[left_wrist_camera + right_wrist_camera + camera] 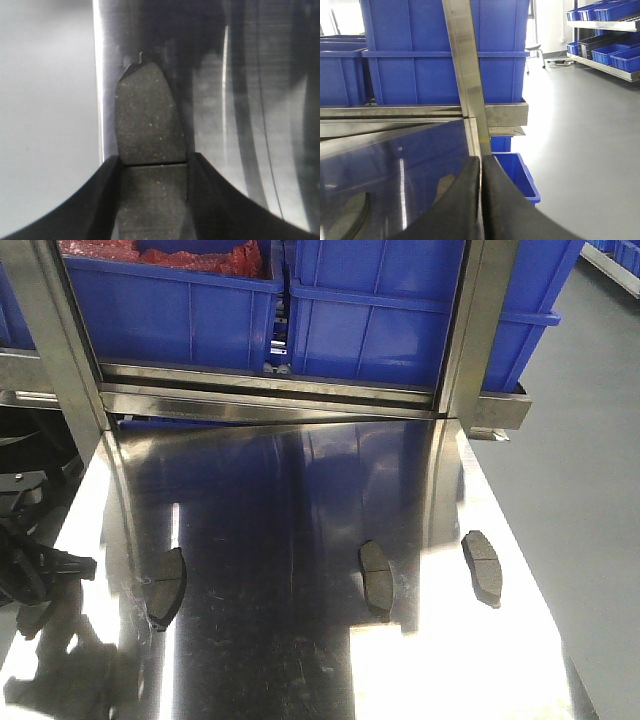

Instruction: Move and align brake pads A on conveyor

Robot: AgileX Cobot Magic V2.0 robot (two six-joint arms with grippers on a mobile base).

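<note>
Three dark-grey curved brake pads lie on the shiny steel tabletop (280, 520): a left pad (165, 585), a middle pad (376, 575) and a right pad (483, 565). In the left wrist view another brake pad (147, 120) sits lengthwise between my left gripper's (152, 161) fingers (102, 195), which press against both its sides at the groove. My right gripper (480, 162) is shut with nothing in it, over the table's right edge. One pad's curved edge (345, 220) shows at its lower left. The conveyor is out of view.
Blue plastic bins (380, 310) stand behind a steel frame (270, 390) at the table's far end, with upright posts (470, 330) on both sides. Dark parts of the left arm (30, 560) hang off the table's left edge. Grey floor (590, 490) lies to the right.
</note>
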